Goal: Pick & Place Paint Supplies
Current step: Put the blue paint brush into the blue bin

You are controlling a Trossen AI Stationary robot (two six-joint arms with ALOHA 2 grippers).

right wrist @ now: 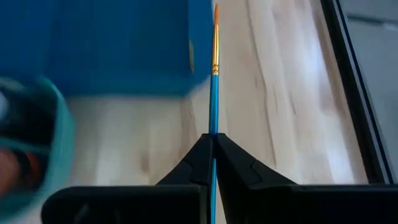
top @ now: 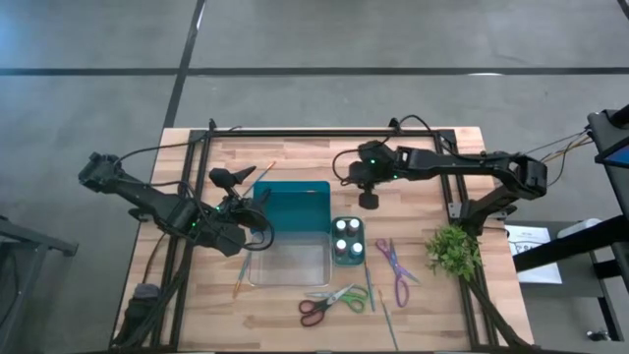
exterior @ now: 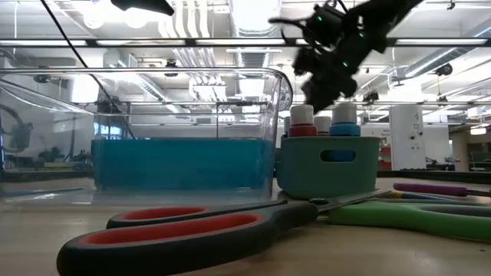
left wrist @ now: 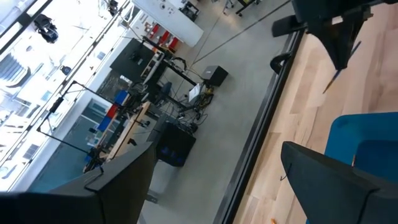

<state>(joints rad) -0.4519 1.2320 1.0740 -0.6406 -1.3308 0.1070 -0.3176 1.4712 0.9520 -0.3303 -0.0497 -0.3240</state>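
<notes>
High view, progress: four paint bottles (top: pixel 347 239) already stand in a small teal cup (top: pixel 360 243) at frame centre, just right of the clear bin (top: pixel 287 265). Teal lid or tray (top: pixel 295 206) sits above the bin.
High view, left to do: red-green scissors (top: pixel 331 303) lie lower centre, purple scissors (top: pixel 395 270) right of the cup, thin brushes (top: pixel 369 287) between them; one more brush (top: pixel 265 174) upper left of the teal tray, another (top: pixel 240 280) left of the bin. By my read, most of the job remains.
High view, arms: right gripper (top: pixel 369 200) hangs just right of the tray; left gripper (top: pixel 257 218) at the tray's left edge.
Low view: red-green scissors fill the foreground, bottles' white caps show over the cup rim; an arm hangs above the cup.
Left wrist view: left fingers (left wrist: pixel 336 180) wide apart, nothing between them.
Right wrist view: right gripper (right wrist: pixel 213 149) pinched tight on a blue-handled brush (right wrist: pixel 214 87).
Brush axis: runs straight up the frame, orange tip at top, past the teal tray's edge, over bare wood; handle end hidden behind the fingers.
Plant sprig (top: pixel 452 251): right side, not part of the job.
</notes>
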